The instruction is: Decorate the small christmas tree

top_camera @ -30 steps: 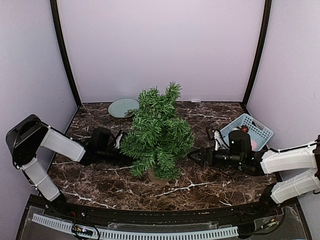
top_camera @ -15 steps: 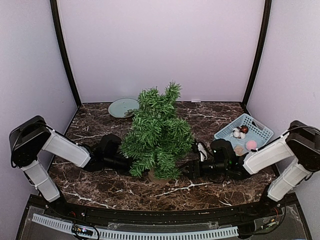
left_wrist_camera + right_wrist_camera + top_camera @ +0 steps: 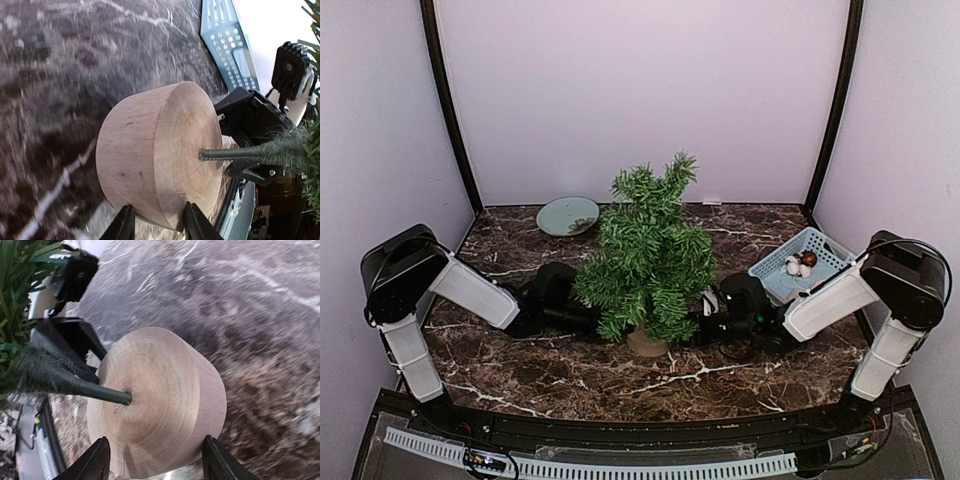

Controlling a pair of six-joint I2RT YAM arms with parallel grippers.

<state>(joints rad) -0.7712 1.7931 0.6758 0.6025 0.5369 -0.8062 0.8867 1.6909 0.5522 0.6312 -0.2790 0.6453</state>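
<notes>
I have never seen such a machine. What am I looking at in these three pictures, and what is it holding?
These are two robot arms, the left arm and the right arm, fixed at the near edge of a marble table. The wide picture comes from a camera above and behind them; the other two come from a camera on each wrist. On the table stand a small christmas tree, a pale plate and a blue basket with small ornaments. The left hand and the right hand each have two fingers on either side of the tree's wooden stump. Whether they already squeeze it, I cannot tell.
</notes>
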